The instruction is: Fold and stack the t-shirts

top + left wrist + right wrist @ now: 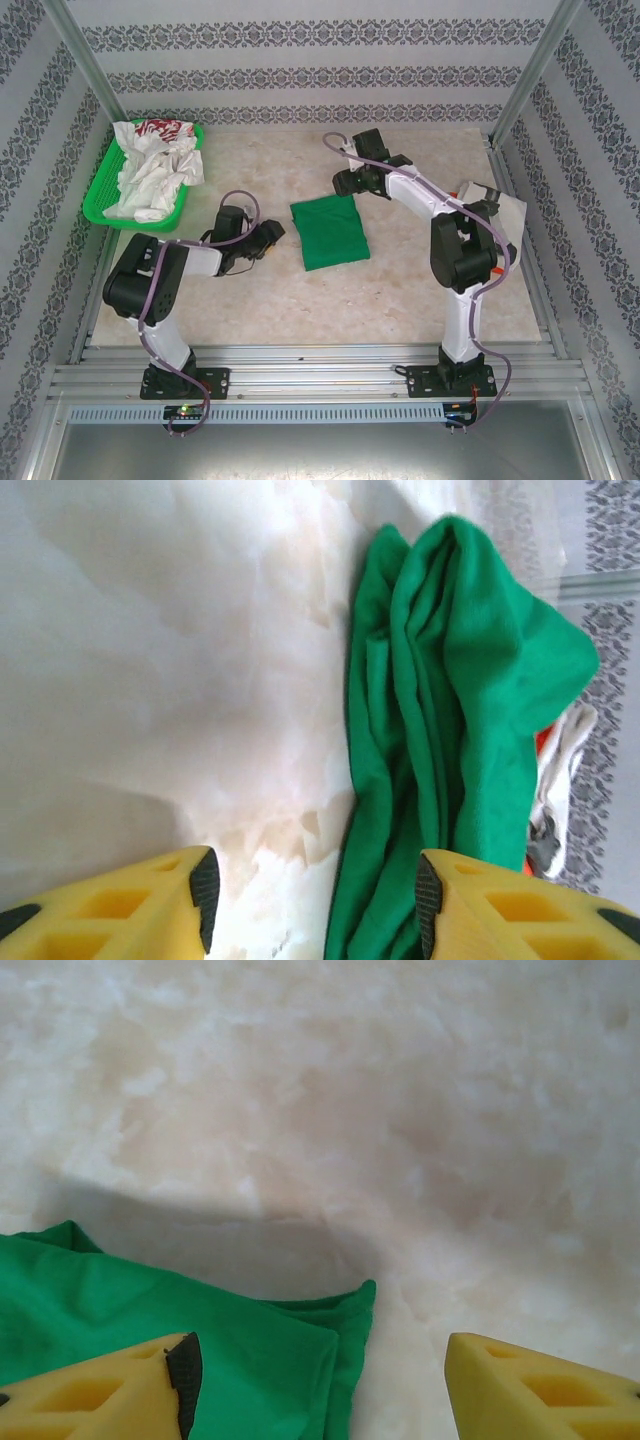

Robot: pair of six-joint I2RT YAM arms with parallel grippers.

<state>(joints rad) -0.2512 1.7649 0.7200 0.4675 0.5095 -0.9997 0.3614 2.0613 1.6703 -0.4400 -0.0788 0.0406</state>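
1. Top external view: the plain bright green cloth t-shirt (330, 232) lies folded into a rough rectangle on the table, to the right of the left pincer (272, 232) and just on the near side of the right pincer (345, 183), which hovers at its far edge.
2. Left wrist view: the left pincer (312, 890) stands open and holds nothing. The green shirt (450, 680) runs ahead of it, its near edge lying between the yellow fingers, with soft ridges along the fold.
3. Right wrist view: the right pincer (320, 1380) is also open and empty. A corner of the green shirt (150, 1310) lies under its left finger, with bare table under the other.
4. The crumpled white cloth t-shirts (150, 175), one with red print (160, 128), sit heaped in the bright green plastic mesh basket (95, 205), well beyond the left pincer on its left.
5. My reading: one shirt looks folded or nearly so. The white ones in the basket are not yet folded, but a stack has begun at the right.
6. A folded white shirt (510, 208) sits behind the right arm, over something red.
7. The pale marbled tabletop (300, 300) is ringed by patterned wallpaper walls (300, 40) and an aluminium frame rail (320, 375).
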